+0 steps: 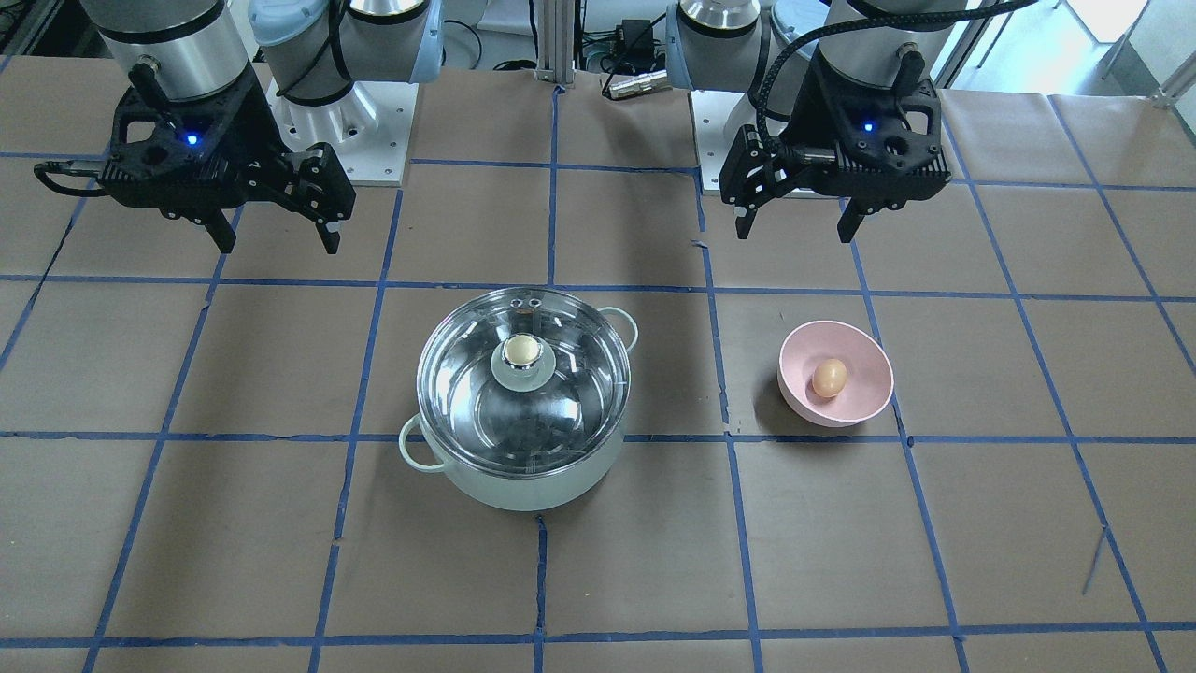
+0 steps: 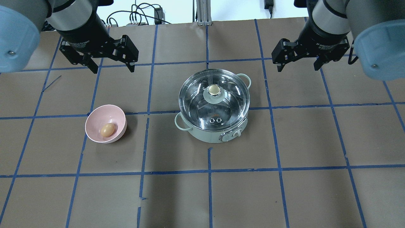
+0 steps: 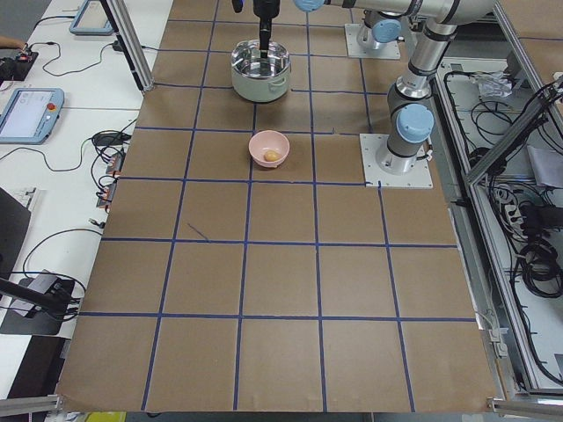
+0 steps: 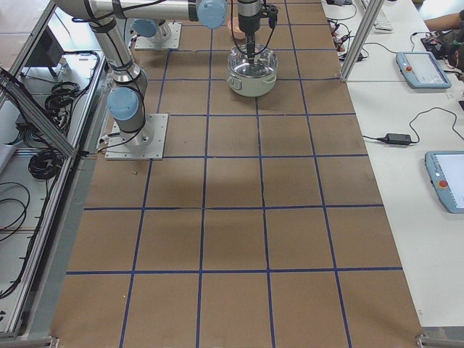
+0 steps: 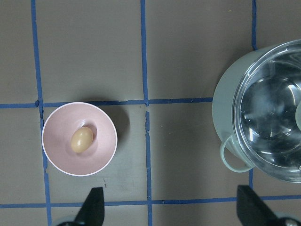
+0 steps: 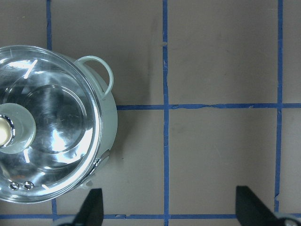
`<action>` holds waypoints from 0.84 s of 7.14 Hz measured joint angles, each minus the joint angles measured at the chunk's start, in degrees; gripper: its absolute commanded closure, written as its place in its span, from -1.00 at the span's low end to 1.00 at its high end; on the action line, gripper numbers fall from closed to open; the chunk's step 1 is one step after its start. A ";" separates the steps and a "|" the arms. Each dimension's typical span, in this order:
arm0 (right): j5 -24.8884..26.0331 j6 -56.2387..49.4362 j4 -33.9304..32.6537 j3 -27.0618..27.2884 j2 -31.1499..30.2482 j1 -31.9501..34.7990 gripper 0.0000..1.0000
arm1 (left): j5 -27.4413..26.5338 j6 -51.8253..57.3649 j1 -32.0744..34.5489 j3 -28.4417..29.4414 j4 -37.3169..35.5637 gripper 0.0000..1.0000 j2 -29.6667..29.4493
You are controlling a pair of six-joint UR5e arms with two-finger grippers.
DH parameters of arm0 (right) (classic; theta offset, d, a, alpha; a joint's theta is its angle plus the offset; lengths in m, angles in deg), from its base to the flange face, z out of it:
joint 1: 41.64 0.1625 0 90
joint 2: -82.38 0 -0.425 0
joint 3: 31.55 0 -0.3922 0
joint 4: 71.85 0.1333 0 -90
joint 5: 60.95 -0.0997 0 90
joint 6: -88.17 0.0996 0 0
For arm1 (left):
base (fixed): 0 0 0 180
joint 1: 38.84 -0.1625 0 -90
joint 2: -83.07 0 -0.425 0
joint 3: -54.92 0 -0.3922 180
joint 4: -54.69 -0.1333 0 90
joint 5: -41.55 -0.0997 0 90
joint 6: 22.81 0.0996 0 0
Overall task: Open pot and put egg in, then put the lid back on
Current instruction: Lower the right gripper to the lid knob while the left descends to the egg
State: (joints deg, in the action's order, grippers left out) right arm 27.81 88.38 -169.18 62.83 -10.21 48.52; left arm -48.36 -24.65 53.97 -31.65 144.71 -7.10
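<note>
The mint-green pot (image 2: 205,135) stands mid-table with the glass lid (image 2: 227,104) on it, its cream knob (image 2: 214,90) at the centre. The tan egg (image 2: 107,129) lies in a pink bowl (image 2: 95,117) on the pot's left side. My left gripper (image 2: 112,69) hangs open and empty above the table, between the bowl and the pot. My right gripper (image 2: 298,68) hangs open and empty to the right of the pot. The left wrist view shows the egg (image 5: 81,140) and the pot's edge (image 5: 221,108). The right wrist view shows the lid (image 6: 56,127).
The table is brown paper with a grid of blue tape lines (image 2: 208,171). Both arm bases (image 1: 355,121) stand at the robot's side of the table. Cables and a post (image 2: 202,12) lie past the far edge.
</note>
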 measured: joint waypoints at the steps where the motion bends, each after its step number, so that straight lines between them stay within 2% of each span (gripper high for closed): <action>1: -0.07 -0.04 0.38 0.01 -0.02 0.02 -1.00 | -0.03 0.00 0.03 -0.02 0.05 -1.00 0.00; 6: -0.55 2.23 -0.85 -0.13 1.02 1.86 -1.00 | 0.03 0.80 -0.99 -0.57 0.08 -1.00 -0.10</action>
State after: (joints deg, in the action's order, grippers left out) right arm 27.26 90.61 -170.03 62.71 -9.18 50.37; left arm -48.33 -23.85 52.98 -32.23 144.78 -7.20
